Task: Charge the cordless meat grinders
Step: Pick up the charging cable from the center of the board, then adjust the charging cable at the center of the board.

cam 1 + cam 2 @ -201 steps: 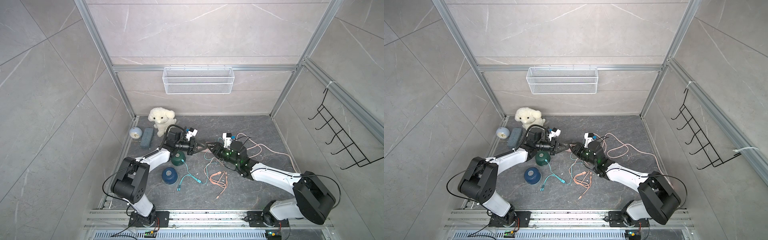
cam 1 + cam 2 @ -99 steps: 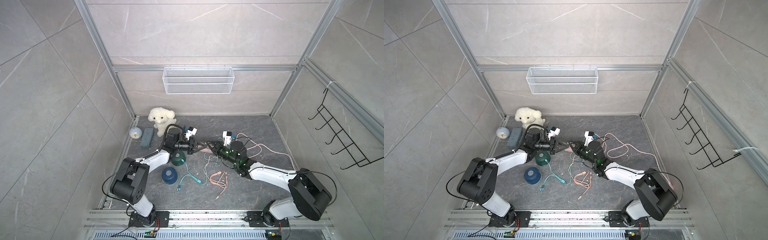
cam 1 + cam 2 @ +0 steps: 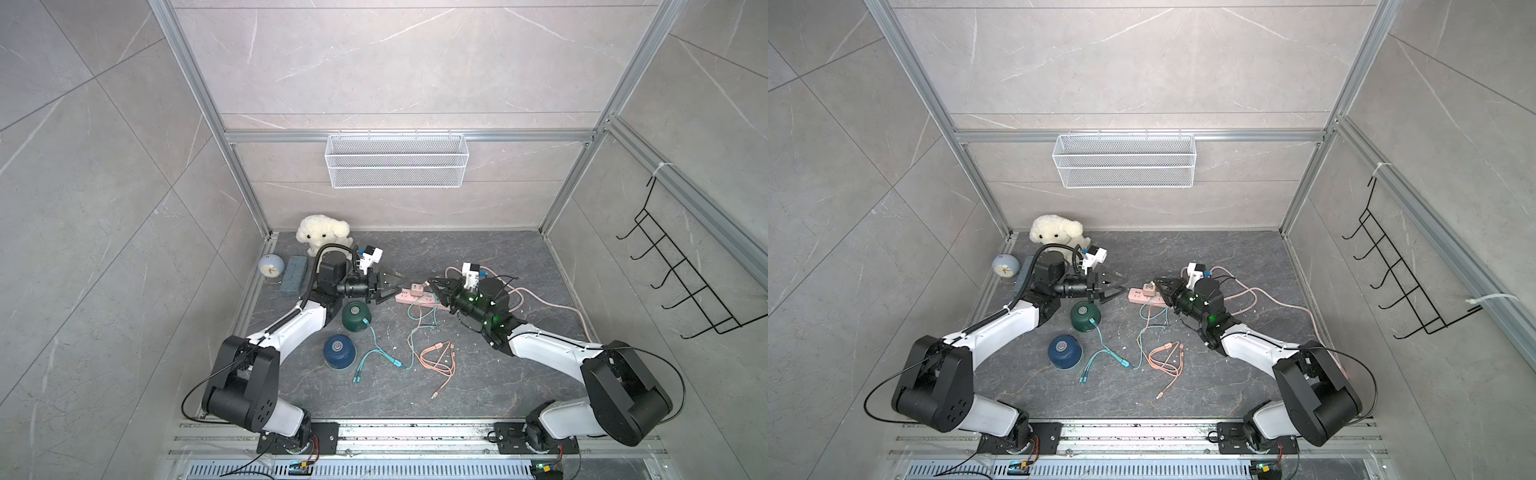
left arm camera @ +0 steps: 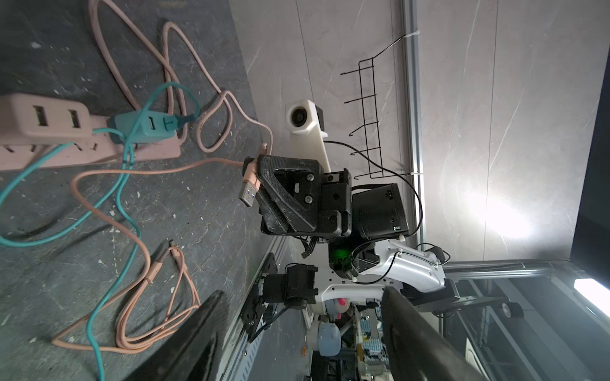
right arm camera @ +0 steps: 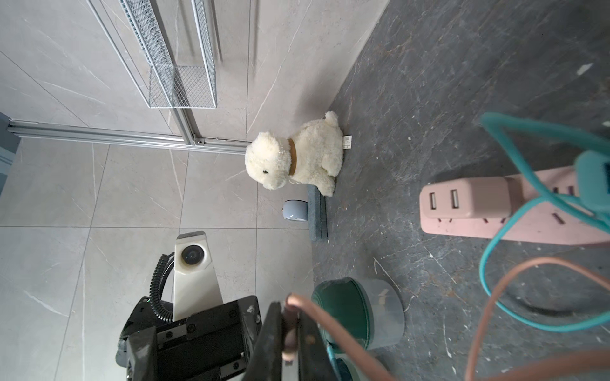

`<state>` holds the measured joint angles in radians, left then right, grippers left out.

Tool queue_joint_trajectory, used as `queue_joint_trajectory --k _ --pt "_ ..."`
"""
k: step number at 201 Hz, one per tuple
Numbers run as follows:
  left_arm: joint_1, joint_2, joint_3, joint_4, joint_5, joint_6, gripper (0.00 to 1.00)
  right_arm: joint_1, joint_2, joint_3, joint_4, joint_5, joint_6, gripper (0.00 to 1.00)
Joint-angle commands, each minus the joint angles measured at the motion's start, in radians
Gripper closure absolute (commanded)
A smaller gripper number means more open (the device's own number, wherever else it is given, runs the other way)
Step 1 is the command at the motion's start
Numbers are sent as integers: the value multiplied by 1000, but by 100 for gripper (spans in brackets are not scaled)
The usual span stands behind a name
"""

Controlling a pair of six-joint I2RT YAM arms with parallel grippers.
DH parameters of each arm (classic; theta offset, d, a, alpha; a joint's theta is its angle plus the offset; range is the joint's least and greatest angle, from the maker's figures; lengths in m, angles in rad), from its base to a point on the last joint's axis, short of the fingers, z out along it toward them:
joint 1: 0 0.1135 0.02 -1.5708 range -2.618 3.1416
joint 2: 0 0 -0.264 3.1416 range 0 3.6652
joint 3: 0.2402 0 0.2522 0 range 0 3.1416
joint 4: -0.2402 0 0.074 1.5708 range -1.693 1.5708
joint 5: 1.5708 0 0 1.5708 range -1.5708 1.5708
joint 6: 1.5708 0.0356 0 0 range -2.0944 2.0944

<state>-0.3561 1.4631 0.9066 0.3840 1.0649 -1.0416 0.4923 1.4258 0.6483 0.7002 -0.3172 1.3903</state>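
Note:
The dark green meat grinder [image 3: 356, 316] stands upright on the floor with a teal cable [image 3: 376, 340] plugged into its side. The dark blue meat grinder [image 3: 339, 351] stands just in front of it, with no cable in it. My left gripper [image 3: 390, 286] hovers open behind the green one, with nothing between its fingers [image 4: 198, 330]. Facing it, my right gripper [image 3: 434, 284] is shut on the USB plug [image 4: 248, 188] of a pink cable [image 3: 440, 357], above the pink power strip [image 3: 419, 296]. A teal charger [image 4: 148, 127] sits in that strip.
A white plush dog [image 3: 322, 235], a pale blue clock [image 3: 271, 266] and a grey block [image 3: 294, 275] sit at the back left. Loose pink and teal cables [image 3: 1167, 353] lie mid-floor. A wire basket [image 3: 397, 166] hangs on the back wall and a hook rack [image 3: 681, 274] on the right wall.
My left gripper has opened and let go of the pink plug, which my right gripper now holds shut. The two grippers' tips have drawn slightly apart.

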Motion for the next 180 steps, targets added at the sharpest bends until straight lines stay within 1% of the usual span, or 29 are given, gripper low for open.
queue_joint_trajectory --k 1,35,63,99,140,180 --pt "27 -32 0 -33 -20 55 25 -22 -28 -16 6 -93 96 100" --pt "60 -40 -38 -16 -27 66 25 -48 -20 -37 50 -129 180 100" --pt "90 -52 -62 -12 -22 78 25 -50 -25 -49 47 -122 205 100" --pt "127 -76 -94 -10 -21 95 25 -58 -28 -62 88 -134 253 100" --pt "146 -108 -121 -42 -36 135 25 -80 -24 -99 180 -174 333 100" --pt "152 -138 -123 -105 -60 186 25 -85 -44 -116 185 -184 358 100"
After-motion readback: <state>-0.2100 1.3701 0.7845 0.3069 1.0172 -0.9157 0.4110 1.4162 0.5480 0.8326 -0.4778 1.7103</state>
